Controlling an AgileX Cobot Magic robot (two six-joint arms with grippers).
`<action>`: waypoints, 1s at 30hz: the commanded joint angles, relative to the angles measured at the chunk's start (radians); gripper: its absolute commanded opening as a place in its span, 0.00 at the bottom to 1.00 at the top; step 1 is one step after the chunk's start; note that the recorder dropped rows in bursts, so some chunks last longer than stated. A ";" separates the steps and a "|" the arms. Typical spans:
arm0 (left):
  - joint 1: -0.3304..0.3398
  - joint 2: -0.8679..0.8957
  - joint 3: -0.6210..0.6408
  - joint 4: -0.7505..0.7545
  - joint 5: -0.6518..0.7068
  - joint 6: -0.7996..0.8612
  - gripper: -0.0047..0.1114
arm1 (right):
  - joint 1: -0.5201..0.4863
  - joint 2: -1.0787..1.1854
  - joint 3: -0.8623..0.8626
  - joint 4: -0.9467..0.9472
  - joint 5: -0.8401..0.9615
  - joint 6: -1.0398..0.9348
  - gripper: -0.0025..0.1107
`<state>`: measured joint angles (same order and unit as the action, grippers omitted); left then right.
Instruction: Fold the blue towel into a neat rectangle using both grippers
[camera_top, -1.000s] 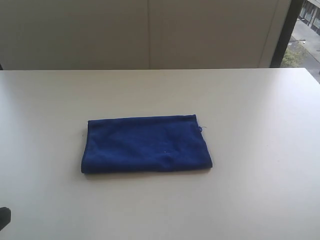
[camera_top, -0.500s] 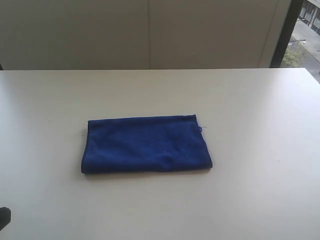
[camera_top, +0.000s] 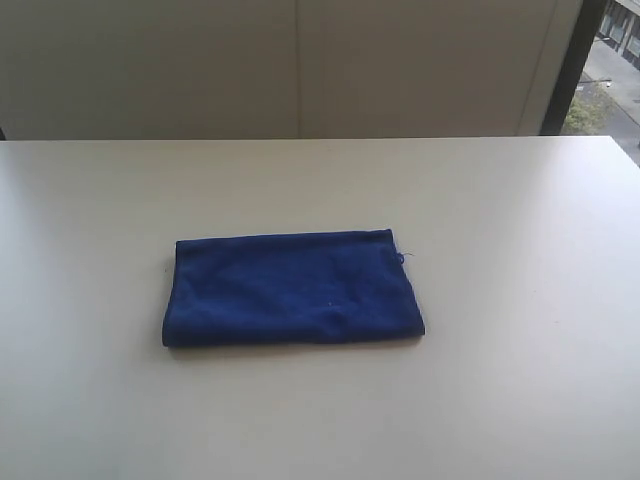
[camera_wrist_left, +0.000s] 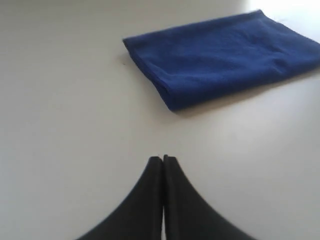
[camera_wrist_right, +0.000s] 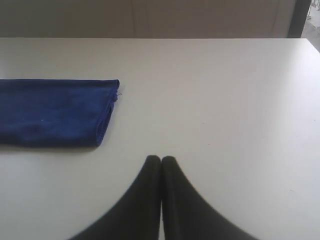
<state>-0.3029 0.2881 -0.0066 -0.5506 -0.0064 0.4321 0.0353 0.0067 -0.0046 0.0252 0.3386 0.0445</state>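
The blue towel (camera_top: 290, 288) lies folded flat as a rectangle in the middle of the white table (camera_top: 520, 220). It also shows in the left wrist view, the towel (camera_wrist_left: 225, 55) lying well clear of my left gripper (camera_wrist_left: 163, 159), whose black fingers are pressed together with nothing between them. In the right wrist view the towel's end (camera_wrist_right: 55, 112) lies off to one side of my right gripper (camera_wrist_right: 161, 159), which is likewise shut and empty. Neither gripper shows in the exterior view.
A pale wall (camera_top: 300, 60) runs behind the table's far edge. A dark window frame (camera_top: 570, 60) stands at the back right, with an outdoor scene beyond it.
A dark part of the left arm at the exterior view's lower left corner has slipped out of view. The towel has not moved.
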 joint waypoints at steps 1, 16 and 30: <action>0.110 -0.097 0.007 -0.013 0.006 -0.007 0.04 | 0.005 -0.007 0.005 0.002 -0.003 0.005 0.02; 0.190 -0.288 0.007 -0.011 0.006 -0.009 0.04 | 0.005 -0.007 0.005 0.002 -0.003 0.005 0.02; 0.190 -0.288 0.007 -0.418 0.195 -0.645 0.04 | 0.005 -0.007 0.005 0.002 -0.003 0.005 0.02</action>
<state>-0.1166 0.0054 -0.0066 -0.8703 0.1792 -0.1505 0.0353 0.0067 -0.0046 0.0252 0.3386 0.0445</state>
